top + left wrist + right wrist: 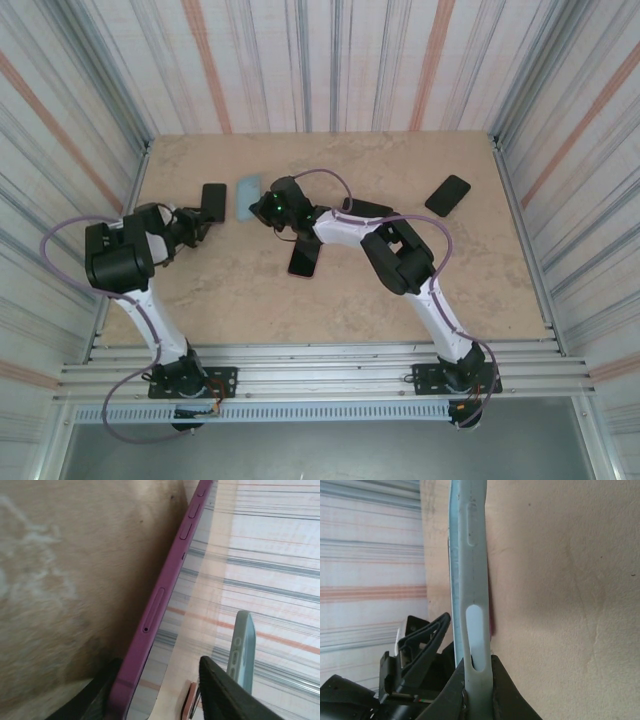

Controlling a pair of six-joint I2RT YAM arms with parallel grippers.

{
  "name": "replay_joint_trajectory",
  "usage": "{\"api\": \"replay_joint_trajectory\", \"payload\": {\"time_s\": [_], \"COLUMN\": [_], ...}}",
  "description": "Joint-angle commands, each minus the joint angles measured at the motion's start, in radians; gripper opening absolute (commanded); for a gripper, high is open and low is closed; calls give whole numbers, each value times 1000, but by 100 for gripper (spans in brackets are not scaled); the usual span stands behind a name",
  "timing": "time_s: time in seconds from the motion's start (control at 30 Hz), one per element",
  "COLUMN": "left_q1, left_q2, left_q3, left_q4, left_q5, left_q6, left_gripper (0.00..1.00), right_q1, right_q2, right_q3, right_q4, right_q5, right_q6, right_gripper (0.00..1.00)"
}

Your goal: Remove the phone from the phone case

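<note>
Phone (pixel 161 605): slim purple edge with three side buttons toward its far end and a long slot with a pinhole at mid-length; from above (pixel 213 203) it is a dark slab.
Phone's place: far-left part of the table (pixel 420 300), out of the case and just left of it.
Phone case (pixel 476 570): pale blue-grey, seen edge-on, with an oval cutout low on its side.
Left gripper (pixel 159 666): released, jaws apart; one finger touches the phone, the other stands clear of it.
Right gripper (pixel 478 662): grasping the phone case's near end.
Hard to make out: the phone's faces and near end are cut off in the left wrist view, so I cannot tell whether it lies flat or leans.
Other phones: one mid-table (pixel 305 258), one beside the right arm (pixel 367 208), one far right (pixel 448 195).
</note>
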Motion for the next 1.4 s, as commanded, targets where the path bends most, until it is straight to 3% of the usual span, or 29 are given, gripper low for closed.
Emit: {"api": "replay_joint_trajectory", "payload": {"time_s": [0.0,0.53,0.9,1.17,1.37], "left_q1": [15,51,58,57,57], "left_q2": [-68,-144,-190,-239,-291], "left_q3": [0,45,70,79,75], "left_q4": [-144,-413,-497,-542,-574], "left_q5": [4,-19,-11,-9,-4], "left_q6": [79,213,245,252,261], "left_gripper": [48,61,62,62,62], "right_q1": [14,29,35,43,48], "right_q2": [35,202,292,318,320], "right_q3": [56,308,450,494,523], "right_q4": [-28,-183,-279,-301,-357], "right_q5": [41,45,67,65,128], "right_q6": [-4,-103,-180,-216,-340], "right_gripper": [0,2,13,27,36]}}
